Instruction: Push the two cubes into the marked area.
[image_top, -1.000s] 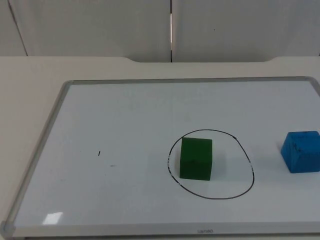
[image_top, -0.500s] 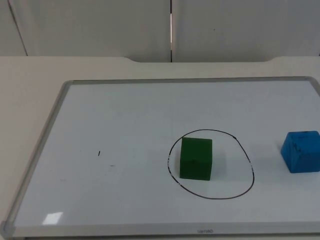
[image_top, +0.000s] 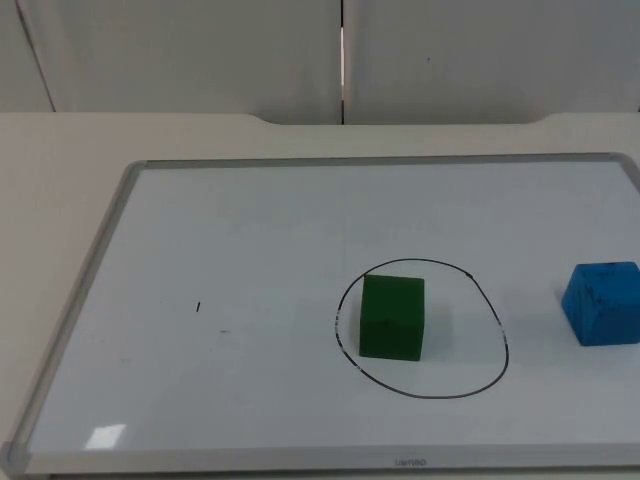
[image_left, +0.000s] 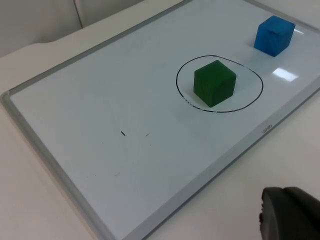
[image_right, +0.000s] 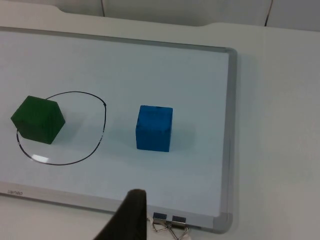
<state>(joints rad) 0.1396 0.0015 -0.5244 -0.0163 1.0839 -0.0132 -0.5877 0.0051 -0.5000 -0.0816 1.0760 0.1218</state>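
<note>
Nothing differs from a second ago: green cube (image_top: 392, 317) stays inside the drawn circle (image_top: 422, 330) on the whiteboard (image_top: 250, 250), toward the circle's left edge, and blue cube (image_top: 602, 303) stays well outside the circle, off to its right. My left gripper (image_left: 290, 216) is shut, but I cannot tell how my right gripper (image_right: 129, 217) jaws stand now
</note>
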